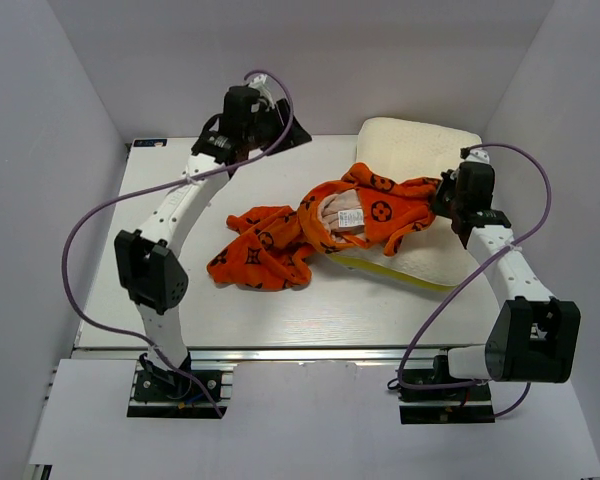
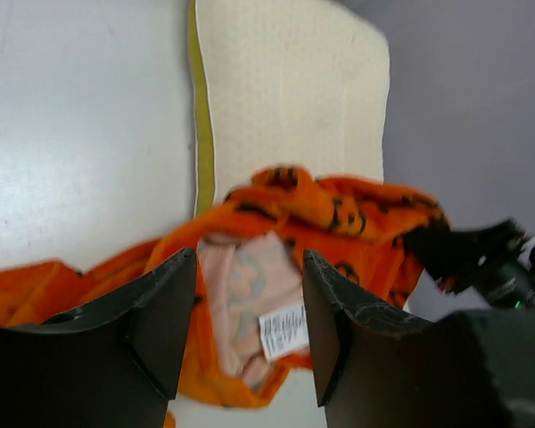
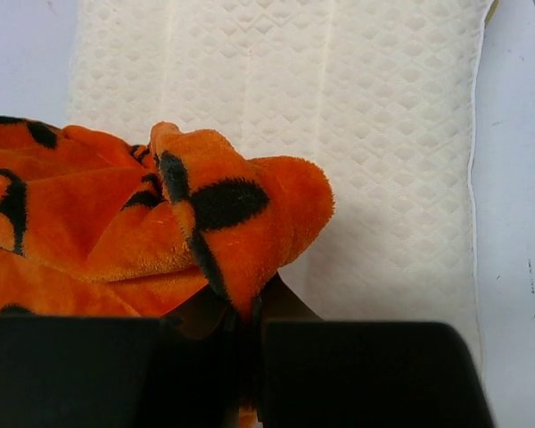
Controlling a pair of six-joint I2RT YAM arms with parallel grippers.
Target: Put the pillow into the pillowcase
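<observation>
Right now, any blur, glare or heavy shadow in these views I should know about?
Top external: sharp, evenly lit, no glare, faint shadow beneath the pillowcase. Left wrist: soft throughout, label unreadable, left hand dark. Right wrist: pillow quilting crisp, right hand a black out-of-focus mass at bottom.

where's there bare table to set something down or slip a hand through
Bare table runs along the near edge, in front of the pillowcase, and on the left between the left arm and the pillowcase. The far right is crowded: pillow, bunched pillowcase and the right end effector clamped on it.
</observation>
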